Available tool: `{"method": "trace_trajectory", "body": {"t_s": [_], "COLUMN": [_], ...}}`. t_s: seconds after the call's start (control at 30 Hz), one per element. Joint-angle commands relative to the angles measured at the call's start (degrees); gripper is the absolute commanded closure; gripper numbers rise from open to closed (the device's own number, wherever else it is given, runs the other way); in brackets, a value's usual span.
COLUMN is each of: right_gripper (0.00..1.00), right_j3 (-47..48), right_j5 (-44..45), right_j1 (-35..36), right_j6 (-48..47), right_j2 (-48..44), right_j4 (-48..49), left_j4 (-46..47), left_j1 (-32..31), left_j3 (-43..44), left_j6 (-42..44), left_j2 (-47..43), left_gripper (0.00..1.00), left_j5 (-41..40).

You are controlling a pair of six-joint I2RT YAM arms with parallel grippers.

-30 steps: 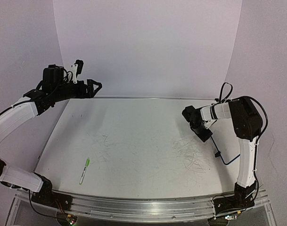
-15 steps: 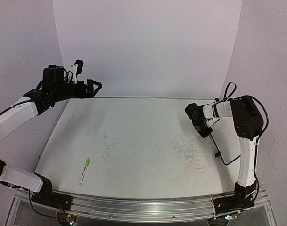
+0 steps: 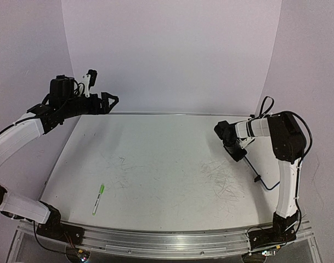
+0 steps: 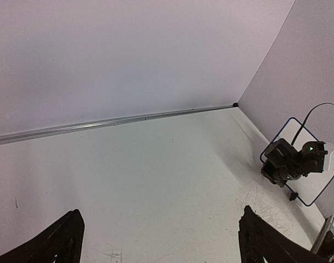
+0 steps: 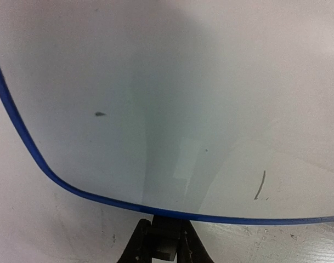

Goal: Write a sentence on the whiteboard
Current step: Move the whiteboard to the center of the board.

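Your right gripper [image 5: 162, 229] has its fingers pulled close together on the blue rim of the whiteboard [image 5: 221, 82], pinching the thin edge. The wrist view shows the two dark fingers meeting right at the rim. The board sits at the right side of the tabletop [image 3: 156, 159], just beside the right arm. Your left gripper [image 3: 112, 100] is held high at the far left with its fingers wide apart, holding nothing and touching nothing. A green-capped marker [image 3: 98, 198] lies on the near left of the table, well apart from both grippers. Hard to read: from above, the board's white face blends into the tabletop, so you get only a stretch of blue rim and one black foot. The wrist view crops the board on three sides. Its face shows a small dark fleck and one short grey stroke. You cannot tell whether the board lies flat or is tilted.
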Motion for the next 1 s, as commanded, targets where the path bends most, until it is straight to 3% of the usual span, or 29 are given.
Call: {"method": "trace_trajectory", "body": {"t_s": [0.0,0.17,0.43,0.67,0.87,0.97], "right_gripper": [1.0,1.0,1.0,1.0,1.0,1.0], "right_j3": [0.3,-3.0,-16.1,-22.7,-27.0,-27.0], "right_j5": [0.7,-0.2,-7.9,-15.1,-15.5,-15.7], "right_j1": [3.9,9.3,20.9,32.2,41.4,44.3], "right_j6": [-4.7,-10.8,-33.9,-48.2,-52.7,-54.4], "right_j2": [-1.9,-3.9,-12.4,-15.6,-14.9,-14.3], "right_j4": [1.9,5.1,23.2,33.5,42.2,43.3], "left_j4": [1.5,1.5,1.4,1.5,1.4,1.3], "left_j1": [-0.3,-0.2,-0.2,-0.2,-0.4,-0.5], "left_j3": [-0.3,-0.4,-0.7,-1.2,-1.4,-2.8], "left_j6": [-0.1,0.1,0.7,1.2,0.8,-3.7], "left_j2": [0.2,0.2,0.9,2.1,5.3,5.1], "left_gripper": [0.0,0.0,0.01,0.01,0.0,0.0], "left_j5": [0.4,-0.3,-1.9,-4.1,-9.0,-11.2]}}
